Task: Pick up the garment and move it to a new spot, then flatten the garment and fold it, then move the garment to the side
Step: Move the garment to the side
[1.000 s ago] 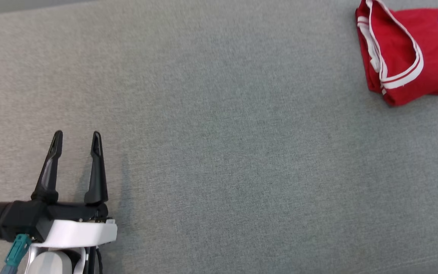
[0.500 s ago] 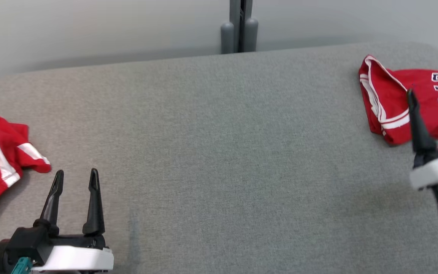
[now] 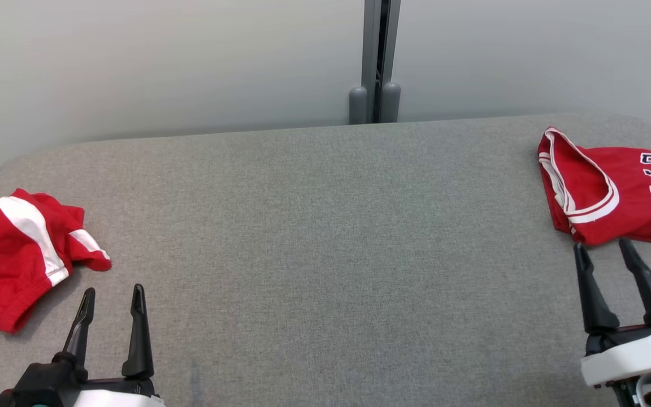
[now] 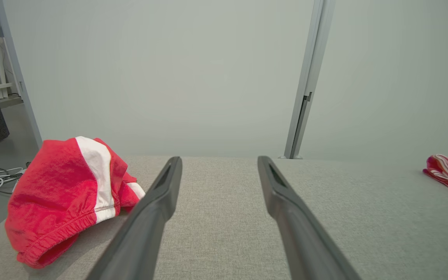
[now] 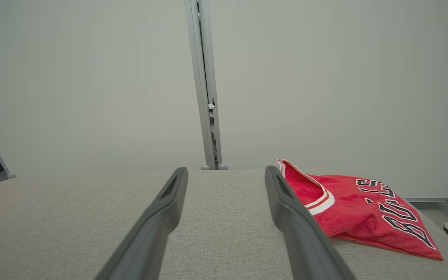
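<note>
Jersey (image 3: 613, 189) lying, seemingly folded, at right end of grey pad (image 3: 325, 226); shorts (image 3: 14, 254) bunching at its left end. Hovering over its near edge, empty: left gripper (image 3: 113, 289), right gripper (image 3: 602, 244), fingers spread wide.

Head camera sits high, looking forward and down across the grey table (image 3: 325, 226) to the pale wall (image 3: 161, 68) behind it. Left wrist camera is low, skimming the tabletop, sighting along the left gripper (image 4: 219, 159) at that same wall, with the red shorts (image 4: 60, 194) close on its left. Right wrist camera, just as low, looks along the right gripper (image 5: 226, 169), the red jersey (image 5: 364, 206) near on its right. All three share the wall post (image 3: 379, 56), and each wrist view catches the other garment at its far edge.
</note>
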`<state>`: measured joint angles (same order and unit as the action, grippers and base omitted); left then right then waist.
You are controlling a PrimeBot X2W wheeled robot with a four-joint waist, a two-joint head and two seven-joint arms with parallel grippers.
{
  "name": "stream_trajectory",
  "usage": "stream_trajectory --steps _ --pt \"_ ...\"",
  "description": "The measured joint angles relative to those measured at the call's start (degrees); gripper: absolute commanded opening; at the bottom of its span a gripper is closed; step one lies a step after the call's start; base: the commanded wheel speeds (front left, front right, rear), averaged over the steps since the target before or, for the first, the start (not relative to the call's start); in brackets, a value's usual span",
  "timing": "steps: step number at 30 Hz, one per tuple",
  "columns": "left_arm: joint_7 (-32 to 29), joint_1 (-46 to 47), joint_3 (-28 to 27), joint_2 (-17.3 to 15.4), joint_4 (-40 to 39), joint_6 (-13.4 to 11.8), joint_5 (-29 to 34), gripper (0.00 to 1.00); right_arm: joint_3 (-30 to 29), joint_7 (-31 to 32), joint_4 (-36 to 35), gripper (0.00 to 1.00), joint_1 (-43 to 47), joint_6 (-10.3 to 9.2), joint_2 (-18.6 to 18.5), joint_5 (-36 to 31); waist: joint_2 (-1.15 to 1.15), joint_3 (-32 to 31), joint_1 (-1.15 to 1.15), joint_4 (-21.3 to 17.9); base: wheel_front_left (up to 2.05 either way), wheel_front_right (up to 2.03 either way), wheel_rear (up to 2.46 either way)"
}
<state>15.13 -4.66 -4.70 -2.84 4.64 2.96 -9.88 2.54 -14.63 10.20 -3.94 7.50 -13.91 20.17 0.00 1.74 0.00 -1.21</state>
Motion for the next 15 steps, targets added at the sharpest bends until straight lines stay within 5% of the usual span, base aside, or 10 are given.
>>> stream_trajectory --steps 15 --pt "0.0 -0.9 0.0 0.0 1.9 0.3 0.3 1.00 -1.8 0.4 -1.0 1.00 4.5 0.00 3.8 -1.1 0.00 -2.4 0.00 1.9 0.00 0.00 0.00"
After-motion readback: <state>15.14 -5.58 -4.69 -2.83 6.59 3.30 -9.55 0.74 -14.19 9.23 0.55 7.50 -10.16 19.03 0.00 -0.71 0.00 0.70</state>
